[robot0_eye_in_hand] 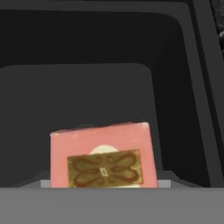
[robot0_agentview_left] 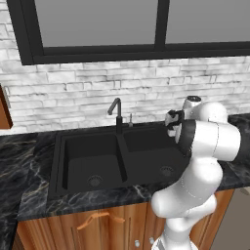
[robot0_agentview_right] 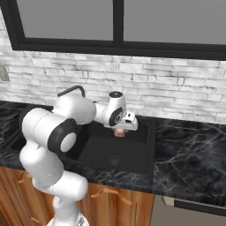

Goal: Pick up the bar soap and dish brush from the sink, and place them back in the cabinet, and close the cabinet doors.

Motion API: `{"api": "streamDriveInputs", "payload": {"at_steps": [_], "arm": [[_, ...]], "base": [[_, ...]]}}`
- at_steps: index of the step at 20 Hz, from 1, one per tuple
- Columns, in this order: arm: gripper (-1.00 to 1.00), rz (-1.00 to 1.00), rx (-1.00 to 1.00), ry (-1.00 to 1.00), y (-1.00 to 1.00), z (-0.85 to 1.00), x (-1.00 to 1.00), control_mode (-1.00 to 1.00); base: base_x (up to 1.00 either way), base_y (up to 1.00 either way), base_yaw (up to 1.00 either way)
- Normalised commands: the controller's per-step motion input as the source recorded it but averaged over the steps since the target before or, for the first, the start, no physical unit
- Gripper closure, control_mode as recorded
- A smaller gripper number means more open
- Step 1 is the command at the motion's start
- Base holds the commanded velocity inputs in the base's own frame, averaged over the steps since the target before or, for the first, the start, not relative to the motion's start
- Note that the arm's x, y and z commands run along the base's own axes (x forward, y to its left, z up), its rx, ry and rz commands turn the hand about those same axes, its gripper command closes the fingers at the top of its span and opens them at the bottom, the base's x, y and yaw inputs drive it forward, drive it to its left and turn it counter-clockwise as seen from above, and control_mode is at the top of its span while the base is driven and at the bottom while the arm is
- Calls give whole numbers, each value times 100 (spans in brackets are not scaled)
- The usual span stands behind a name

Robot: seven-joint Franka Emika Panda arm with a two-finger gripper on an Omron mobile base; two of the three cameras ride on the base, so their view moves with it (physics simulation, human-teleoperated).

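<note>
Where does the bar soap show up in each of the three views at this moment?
Left base view: I can't make it out; the arm stands in front of the right basin.
Right base view: the bar soap is a small pinkish block just under the hand, above the right basin.
Hand view: it sits low and centre, its patterned face towards the camera.
Shared landmark: the black sink, seen in all three.

We saw a home kitchen, black double-basin sink [robot0_agentview_left: 73, 161] with curved faucet [robot0_agentview_left: 116, 113], dark marbled stone counter [robot0_agentview_right: 190, 159], white brick backsplash [robot0_agentview_left: 97, 93], dark-framed window [robot0_agentview_left: 97, 29], wooden lower cabinets [robot0_agentview_left: 97, 224].
</note>
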Motion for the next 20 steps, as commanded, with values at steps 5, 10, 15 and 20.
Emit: {"api": "streamDriveInputs", "payload": {"at_steps": [5, 10, 15, 20], "arm": [[100, 0, 0, 0, 1, 39, -29, -100], [100, -1, 0, 0, 1, 45, -19, -100], [100, -3, 0, 0, 1, 44, -20, -100], [100, -4, 0, 0, 2, 34, -27, -100]], "base": [[0, 0, 0], [0, 0, 0], [0, 0, 0], [0, 0, 0]]}}
